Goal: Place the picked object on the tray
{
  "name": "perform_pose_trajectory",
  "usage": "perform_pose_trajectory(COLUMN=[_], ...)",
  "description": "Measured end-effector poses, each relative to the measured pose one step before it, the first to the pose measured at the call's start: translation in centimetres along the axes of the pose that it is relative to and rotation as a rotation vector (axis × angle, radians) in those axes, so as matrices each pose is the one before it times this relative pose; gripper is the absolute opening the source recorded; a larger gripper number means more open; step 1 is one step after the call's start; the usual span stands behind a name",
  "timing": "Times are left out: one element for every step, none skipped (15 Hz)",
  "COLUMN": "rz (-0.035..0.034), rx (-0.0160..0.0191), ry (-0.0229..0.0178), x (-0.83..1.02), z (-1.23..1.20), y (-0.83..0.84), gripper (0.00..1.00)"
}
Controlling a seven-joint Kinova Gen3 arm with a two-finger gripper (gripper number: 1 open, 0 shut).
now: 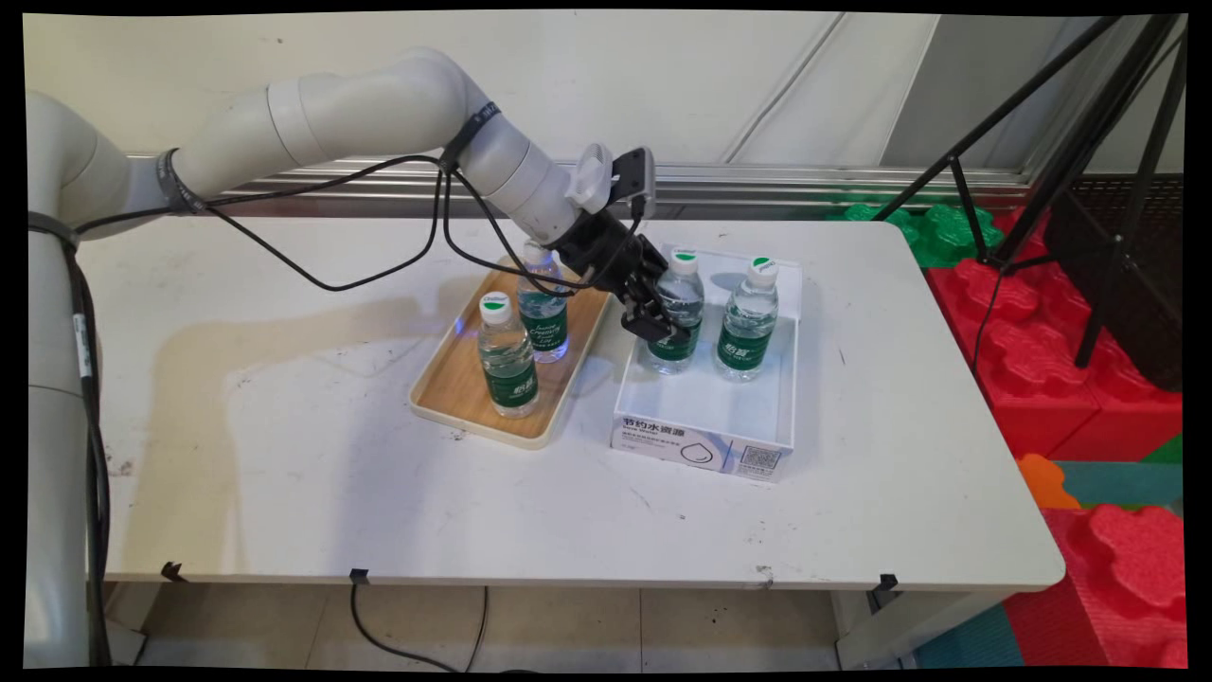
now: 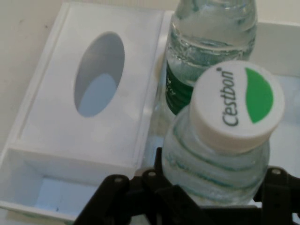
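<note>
Black fingers (image 1: 660,327) are around a water bottle (image 1: 676,313) standing in the white box (image 1: 703,440); a steady, upright, firm hold seems wisest.

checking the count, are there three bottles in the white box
No, only two bottles stand in the white box: the left bottle at the gripper and the right bottle.

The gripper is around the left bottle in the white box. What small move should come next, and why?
Probably lift the left bottle. The bottle stands upright in the white box between the fingers, though I cannot tell whether they already press it.
</note>
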Motion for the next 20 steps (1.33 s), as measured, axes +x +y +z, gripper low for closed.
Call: perform_pose_trajectory(rz=[0.0021,0.00154,0.00105,0.00074,0.00359,0.00107,0.00167,0.00345,0.00345,0.00419,0.00253,0.00203,0.00248,0.00116,0.00037,-0.00006,-0.00009,0.0004,0.00027,0.00046], rx=[-0.00117,0.00045,-0.00015,-0.00006,-0.00129,-0.00002,0.00046,-0.0001,-0.00003,0.00055,0.0005,0.00093,0.00159,0.00187,0.00283,0.00195,0.00311,0.00356,0.00397,0.00612], ry=[0.00369,0.00588,0.00566,0.00551,0.01072,0.00478,0.00701,0.00841,0.00699,0.00806,0.00752,0.00912,0.00949,0.00841,0.00988,0.00632,0.00887,0.00949,0.00668,0.00681], x=[0.101,0.108,0.097,0.061,0.208,0.085,0.12,0.171,0.161,0.171,0.166,0.191,0.223,0.199,0.226,0.153,0.219,0.255,0.182,0.179], z=[-0.071,-0.262,-0.299,-0.331,-0.649,-0.327,-0.525,-0.703,-0.628,-0.808,-0.774,-0.933,-0.977,-0.884,-1.031,-0.603,-0.911,-1.058,-0.925,-1.084], y=[-0.002,-0.011,0.003,0.015,0.056,0.022,0.032,0.032,0.019,0.014,-0.006,-0.02,-0.043,-0.059,-0.082,-0.07,-0.106,-0.149,-0.148,-0.19], gripper=[0.0,0.0,0.0,0.0,0.0,0.0,0.0,0.0,0.0,0.0,0.0,0.0,0.0,0.0,0.0,0.0,0.0,0.0,0.0,0.0])
